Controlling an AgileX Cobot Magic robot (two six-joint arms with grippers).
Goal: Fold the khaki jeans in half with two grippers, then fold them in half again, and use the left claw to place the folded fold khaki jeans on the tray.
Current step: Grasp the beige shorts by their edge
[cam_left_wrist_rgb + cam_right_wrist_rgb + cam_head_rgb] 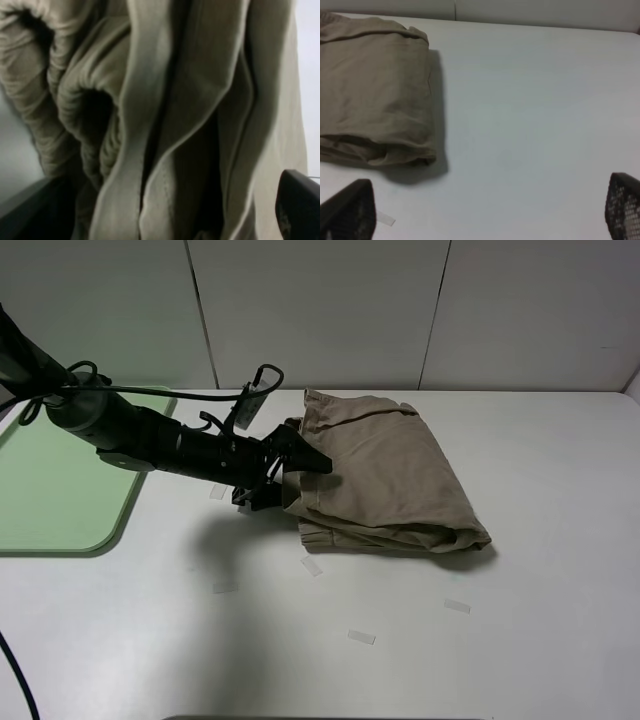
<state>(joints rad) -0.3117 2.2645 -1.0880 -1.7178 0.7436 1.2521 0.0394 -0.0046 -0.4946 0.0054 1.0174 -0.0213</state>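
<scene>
1 garment is on show: the khaki jeans (385, 475), folded into a thick stack of layers and laid on the white table (550, 540), a little right of centre in the high view. 1 mint-green tray (50, 490) is seen at the table's left side, well apart from the stack, and the jeans are not yet on it. 2 grippers are accounted for across the views, but only 1 arm is seen from above. The left claw (295, 475) is reached in from the tray side to the stack's left edge, and its 2 fingers are clamped over the bunched layers, 1 on top of the cloth and 1 below. In the left wrist view the gap is packed with folds and the gathered waistband. The right gripper (487, 210) is held off to the far side of the jeans, above bare table, its 2 fingers spread wide with nothing between them. 5 small strips of clear tape (361, 637) are counted on the table, near the front and left of the stack.
</scene>
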